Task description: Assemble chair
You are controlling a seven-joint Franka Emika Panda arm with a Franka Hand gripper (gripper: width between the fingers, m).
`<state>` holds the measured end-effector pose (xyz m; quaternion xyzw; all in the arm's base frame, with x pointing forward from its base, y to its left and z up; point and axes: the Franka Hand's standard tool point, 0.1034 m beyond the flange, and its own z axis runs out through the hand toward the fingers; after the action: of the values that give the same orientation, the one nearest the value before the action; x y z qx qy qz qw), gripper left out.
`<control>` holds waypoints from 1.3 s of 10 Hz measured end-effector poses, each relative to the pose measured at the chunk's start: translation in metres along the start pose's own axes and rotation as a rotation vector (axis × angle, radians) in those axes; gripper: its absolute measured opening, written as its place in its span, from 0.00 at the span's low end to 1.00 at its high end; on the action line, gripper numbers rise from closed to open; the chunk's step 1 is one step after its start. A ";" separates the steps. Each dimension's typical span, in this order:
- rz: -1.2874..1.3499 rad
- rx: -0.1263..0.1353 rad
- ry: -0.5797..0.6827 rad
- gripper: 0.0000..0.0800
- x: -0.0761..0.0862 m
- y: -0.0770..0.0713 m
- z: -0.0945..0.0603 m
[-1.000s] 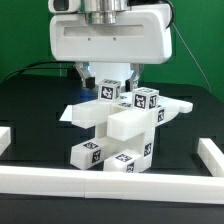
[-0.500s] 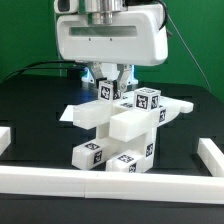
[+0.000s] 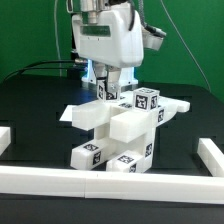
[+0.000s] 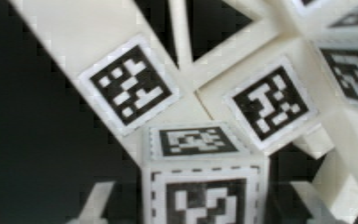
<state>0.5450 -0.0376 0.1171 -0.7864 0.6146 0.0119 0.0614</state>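
The part-built white chair stands in the middle of the black table, made of white blocks and slats with marker tags. A short tagged post sticks up from its top, with a second tagged post beside it. My gripper hangs straight above the first post, fingers down on both sides of it. In the wrist view the post sits between my fingers. The gripper is closed on the post.
A low white rail runs along the table's front. Short white rails stand at the exterior view's left and right. A green wall is behind the arm.
The hand has turned about its vertical axis over the post: its body showed broad a second ago and shows narrow now. The chair has not moved.
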 end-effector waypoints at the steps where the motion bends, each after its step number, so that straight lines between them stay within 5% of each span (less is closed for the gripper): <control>1: 0.109 0.007 -0.005 0.36 0.000 -0.001 0.000; 8: 0.526 0.048 -0.007 0.36 -0.006 -0.006 0.002; 10: 0.492 0.047 -0.006 0.76 -0.007 -0.006 0.003; 13: 0.096 0.009 -0.028 0.81 -0.011 -0.004 0.002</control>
<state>0.5465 -0.0256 0.1170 -0.7555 0.6506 0.0231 0.0732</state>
